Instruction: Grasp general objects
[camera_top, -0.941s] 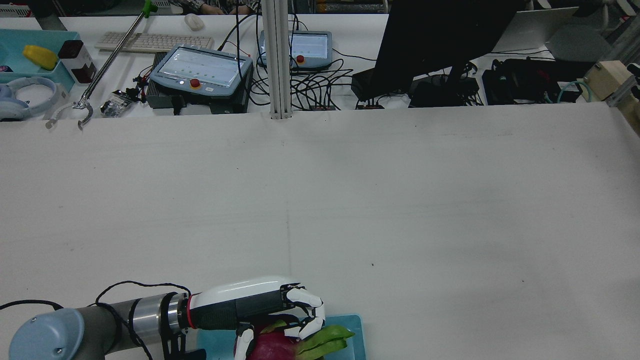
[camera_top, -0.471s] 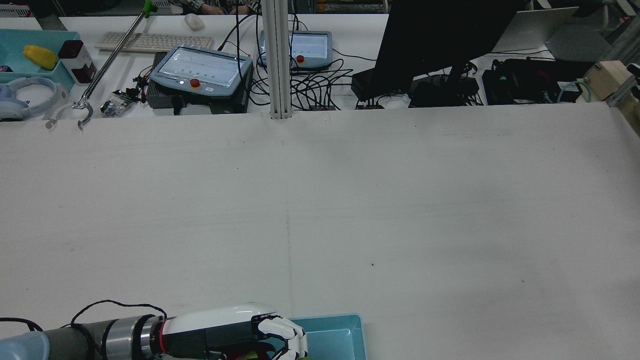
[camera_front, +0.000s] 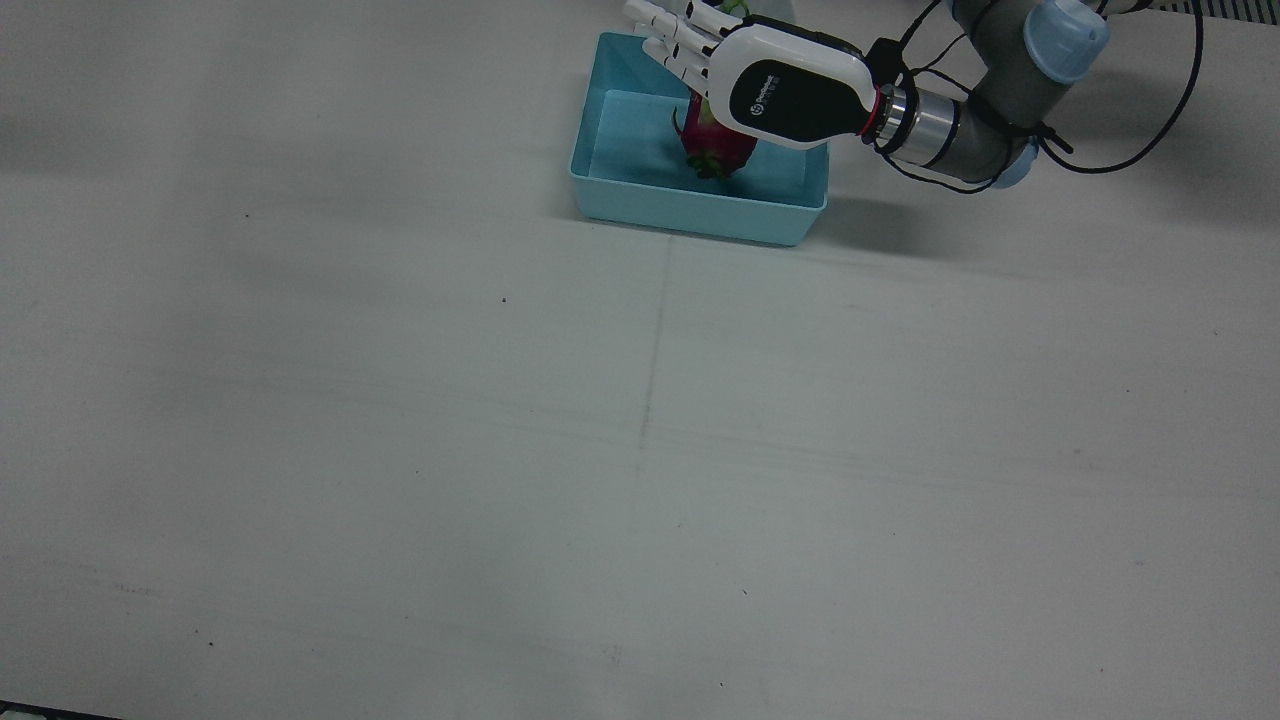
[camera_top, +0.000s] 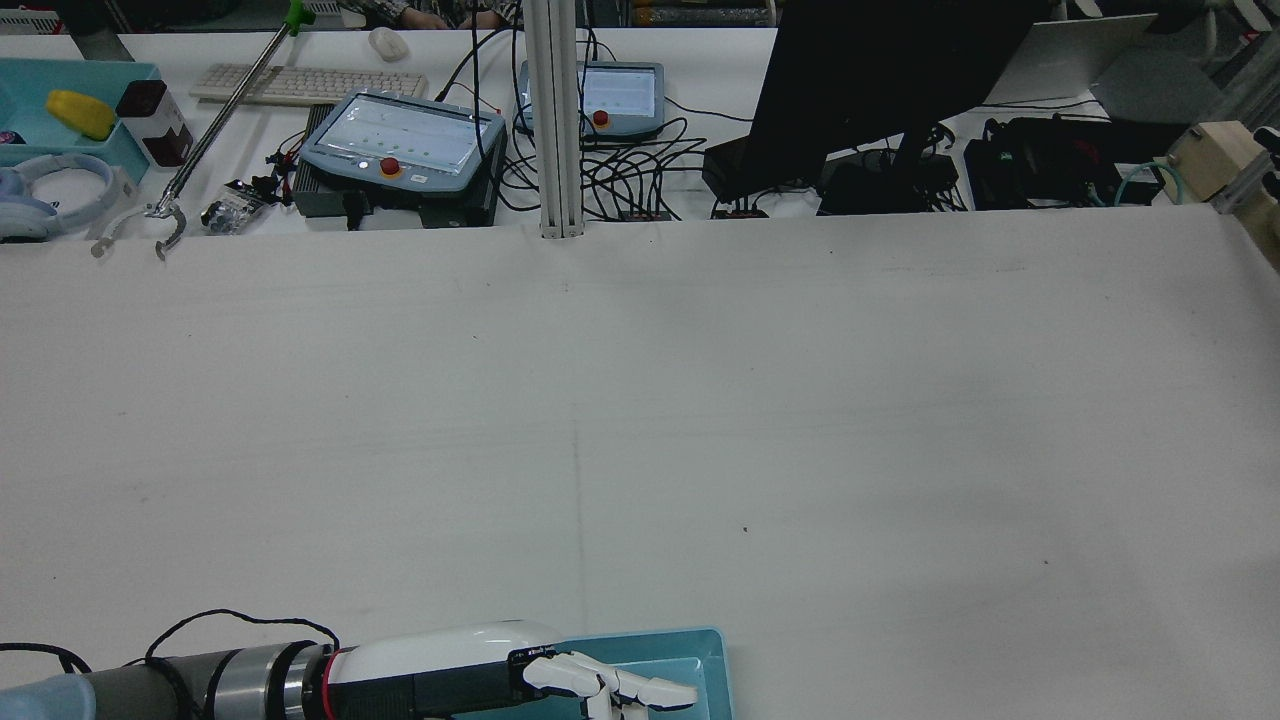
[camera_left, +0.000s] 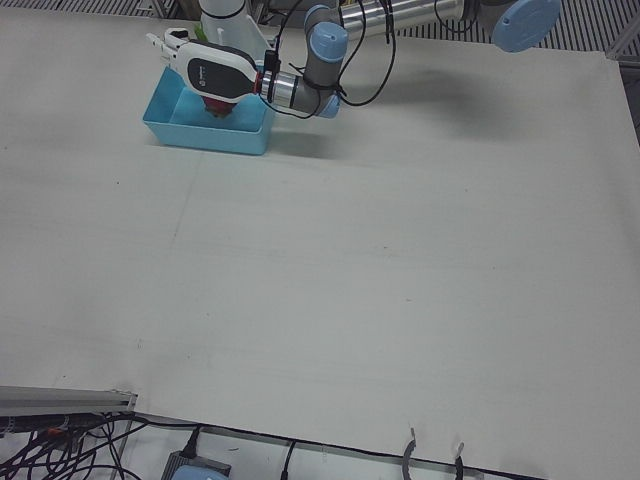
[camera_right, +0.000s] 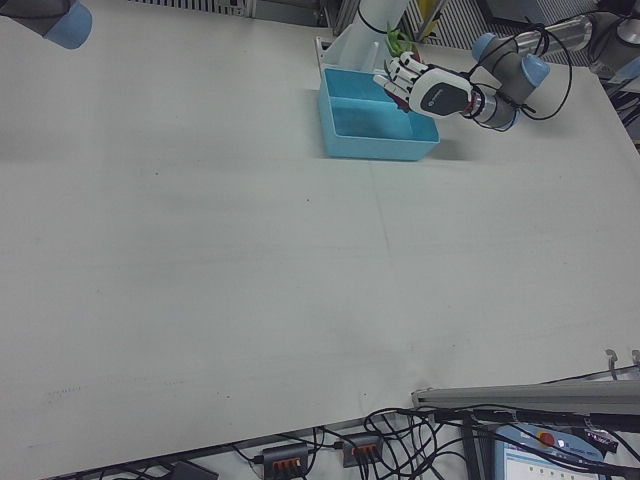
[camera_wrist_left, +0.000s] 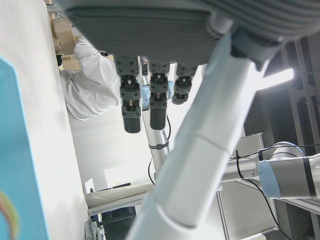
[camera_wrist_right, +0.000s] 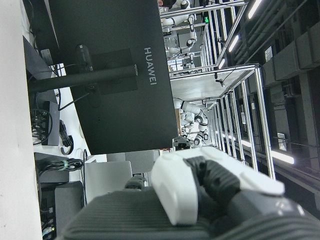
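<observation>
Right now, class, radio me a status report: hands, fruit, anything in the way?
Left hand over the blue bin. Pink fruit held in the left hand. Right hand's fingers open. Nothing on the table in the way.

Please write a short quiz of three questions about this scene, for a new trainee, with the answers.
1. True or false: the left hand has its fingers spread open above the blue bin.
2. Where is the red dragon fruit? A. on the bare table B. inside the blue bin C. in the left hand
3. Fill in: the fruit is red with ____ leaves.

Key: 1 false; 2 C; 3 green.
</observation>
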